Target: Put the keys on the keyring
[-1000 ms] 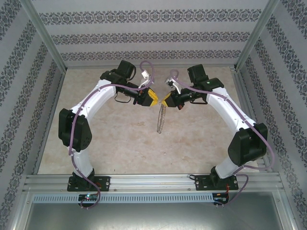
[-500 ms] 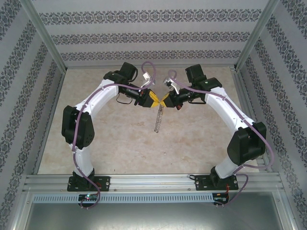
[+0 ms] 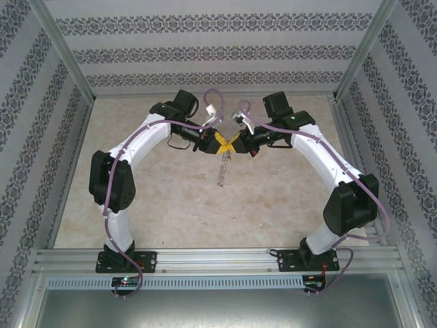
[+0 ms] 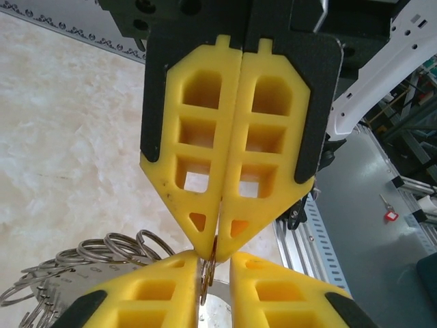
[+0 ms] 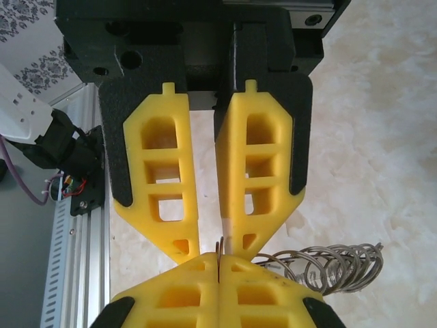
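**White links, black joints, yellow fingers**

From above, the left arm (image 3: 147, 135) and the right arm (image 3: 326, 158) are built of smooth, curved white links between boxy black joint housings (image 3: 109, 186). Each has a black base plate (image 3: 124, 260) at the bottom of the frame. A mauve cable (image 3: 386, 215) runs along each arm. Up close, the left gripper (image 4: 216, 244) and the right gripper (image 5: 213, 250) have bright yellow fingers with rectangular and triangular cut-outs. Textured black plates back them, under black blocks with small screw holes.
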Tool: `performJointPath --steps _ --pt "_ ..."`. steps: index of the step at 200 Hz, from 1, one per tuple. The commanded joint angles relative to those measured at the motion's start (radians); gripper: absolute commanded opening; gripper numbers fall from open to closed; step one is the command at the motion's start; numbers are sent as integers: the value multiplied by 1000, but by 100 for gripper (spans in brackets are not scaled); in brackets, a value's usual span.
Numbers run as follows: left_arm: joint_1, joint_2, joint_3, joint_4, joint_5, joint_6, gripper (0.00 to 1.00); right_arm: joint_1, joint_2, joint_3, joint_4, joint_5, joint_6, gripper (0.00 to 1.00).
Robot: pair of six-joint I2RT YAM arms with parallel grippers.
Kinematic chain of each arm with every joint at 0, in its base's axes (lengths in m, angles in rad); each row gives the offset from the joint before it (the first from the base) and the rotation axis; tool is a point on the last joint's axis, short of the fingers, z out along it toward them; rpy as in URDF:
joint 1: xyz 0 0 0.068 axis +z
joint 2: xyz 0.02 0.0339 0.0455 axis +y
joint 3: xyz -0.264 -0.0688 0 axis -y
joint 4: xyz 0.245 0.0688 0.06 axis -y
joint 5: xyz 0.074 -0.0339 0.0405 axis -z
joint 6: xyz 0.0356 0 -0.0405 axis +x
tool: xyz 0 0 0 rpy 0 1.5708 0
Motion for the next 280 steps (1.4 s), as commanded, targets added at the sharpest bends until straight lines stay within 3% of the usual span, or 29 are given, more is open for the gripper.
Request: performJointPath --steps 1,20,53,62,82,104,145,184,220,280 --pt "-14 20 26 -30 48 33 11 11 3 30 33 -21 -2 0" --pt "-15 20 25 -28 48 34 0 10 3 28 40 -20 2 0" --pt "-17 11 9 1 46 22 0 5 -6 22 69 -14 30 0" --pt "-18 1 -4 33 42 2 0 -11 -26 -3 124 -21 78 17" --pt "-17 -28 -51 125 24 -55 0 -67 -114 -123 314 -44 220 34" --pt "-18 -75 -124 268 11 -139 0 -101 -226 -282 520 6 369 40" --pt "-31 -155 -253 504 -43 -272 0 -119 -357 -584 895 123 633 41" --pt "-40 -209 -315 595 -62 -319 0 -117 -339 -751 1182 79 800 42" --pt "-45 -216 -314 578 -61 -312 0 -107 -303 -769 1296 5 846 41" --pt "-48 -212 -303 576 -60 -313 0 -82 -254 -727 1302 -116 843 37"
